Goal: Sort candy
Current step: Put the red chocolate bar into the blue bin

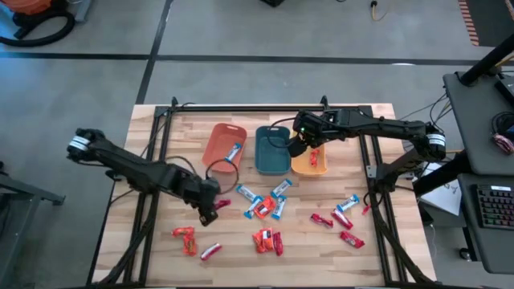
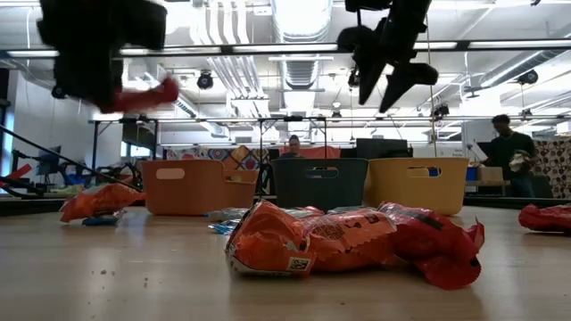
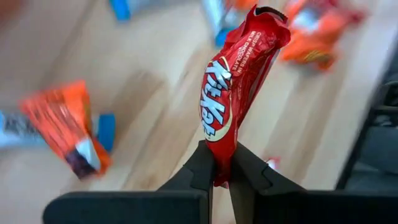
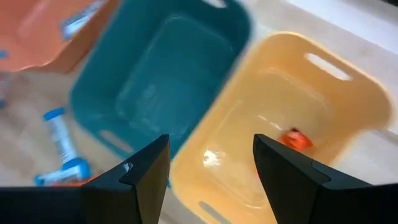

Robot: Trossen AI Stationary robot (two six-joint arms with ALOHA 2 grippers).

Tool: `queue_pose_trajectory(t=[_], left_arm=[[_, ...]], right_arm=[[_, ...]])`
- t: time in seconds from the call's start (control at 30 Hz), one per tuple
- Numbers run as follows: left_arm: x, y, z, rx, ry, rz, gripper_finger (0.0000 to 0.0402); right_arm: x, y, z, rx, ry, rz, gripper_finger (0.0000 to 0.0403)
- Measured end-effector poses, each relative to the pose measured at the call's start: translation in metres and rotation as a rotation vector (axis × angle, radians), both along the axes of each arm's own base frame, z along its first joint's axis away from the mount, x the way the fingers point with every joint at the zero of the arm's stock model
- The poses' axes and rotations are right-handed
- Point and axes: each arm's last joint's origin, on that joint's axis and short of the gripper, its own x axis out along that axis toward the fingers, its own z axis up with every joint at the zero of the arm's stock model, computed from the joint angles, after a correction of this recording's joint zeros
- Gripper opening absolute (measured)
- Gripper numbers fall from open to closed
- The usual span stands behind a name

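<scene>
Gripping a red wrapped Kit Kat candy (image 3: pixel 239 81), the left gripper (image 3: pixel 221 177) has its fingers clamped together on the wrapper's lower end.

At the left centre of the overhead frame the left gripper (image 1: pixel 210 210) sits over the wooden slatted table (image 1: pixel 127 212); loose candies in shiny blue-and-white, red and orange wrappers (image 1: pixel 265 221) lie scattered across the lower middle. Above them stand three plastic bins: an orange bin (image 1: pixel 217 144) holding one blue-and-white candy (image 1: pixel 234 152), a teal bin (image 1: pixel 271 163) and a yellow-orange bin (image 1: pixel 320 167) with an orange candy (image 4: pixel 295 139) inside. At the upper right, the right gripper (image 4: pixel 210 171) hangs over the teal and yellow-orange bins, fingers wide apart, holding nothing.
</scene>
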Motion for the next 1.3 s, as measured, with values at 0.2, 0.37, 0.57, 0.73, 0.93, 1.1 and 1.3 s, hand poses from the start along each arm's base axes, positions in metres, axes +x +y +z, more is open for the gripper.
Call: queue_pose_trajectory(t=[0.2,0.37,0.57,0.73,0.93,1.1,1.3], left_arm=[[-0.015,0.012,0.038,0.064,-0.279,0.035,0.0008],[-0.021,0.017,0.056,0.078,-0.422,0.094,0.0008],[-0.014,0.015,0.074,0.040,-0.628,0.089,0.0008],[-0.008,0.013,0.092,0.029,-0.821,0.066,0.0007],[-0.003,0.010,0.106,0.015,-0.978,0.039,0.0007],[-0.001,0.010,0.110,0.001,-1.021,0.046,0.0007],[0.005,0.006,0.112,-0.044,-1.066,0.024,0.0007]], right_arm=[[0.025,0.019,0.013,-0.030,-0.251,0.364,0.0219],[0.050,0.049,0.037,-0.203,-0.554,0.629,0.0219],[0.068,0.081,0.066,-0.395,-0.900,0.751,0.0219],[0.074,0.093,0.078,-0.443,-1.063,0.753,0.0219],[0.075,0.100,0.082,-0.426,-1.137,0.784,0.0219],[0.078,0.104,0.082,-0.384,-1.199,0.831,0.0219],[0.090,0.106,0.075,-0.388,-1.233,0.835,0.0219]])
